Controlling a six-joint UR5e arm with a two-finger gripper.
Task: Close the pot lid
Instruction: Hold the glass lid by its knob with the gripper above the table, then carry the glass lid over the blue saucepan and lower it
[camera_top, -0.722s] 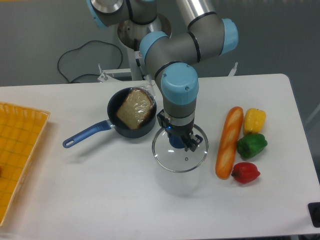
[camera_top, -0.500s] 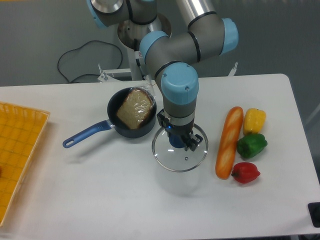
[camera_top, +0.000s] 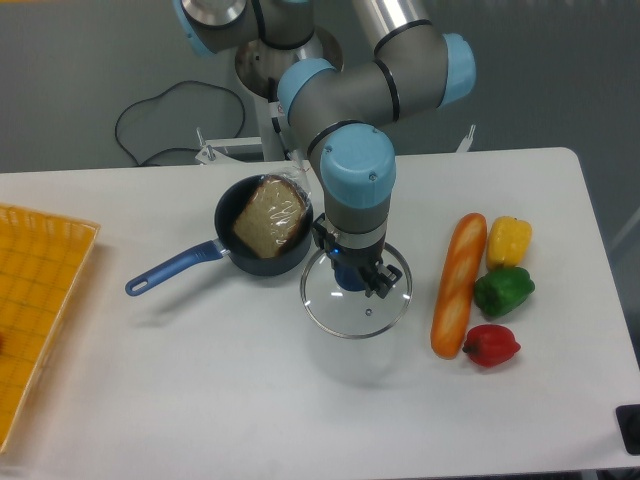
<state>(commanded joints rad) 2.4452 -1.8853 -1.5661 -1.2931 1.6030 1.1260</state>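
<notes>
- Currently, in the fixed camera view, you are seeing the gripper (camera_top: 354, 278) clenching the blue knob of the lid (camera_top: 356, 300), just right of the pot (camera_top: 264, 237).
- You are handling rigid, breakable, slippery glass; keep hold at the knob.
- You are finding wrapped bread (camera_top: 268, 216) occupying the pot, possibly obstructing seating.

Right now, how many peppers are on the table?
3, clustered at the right beside the long orange bread roll: yellow pepper farthest back, green pepper in the middle, red pepper nearest. None looks hidden.
</notes>
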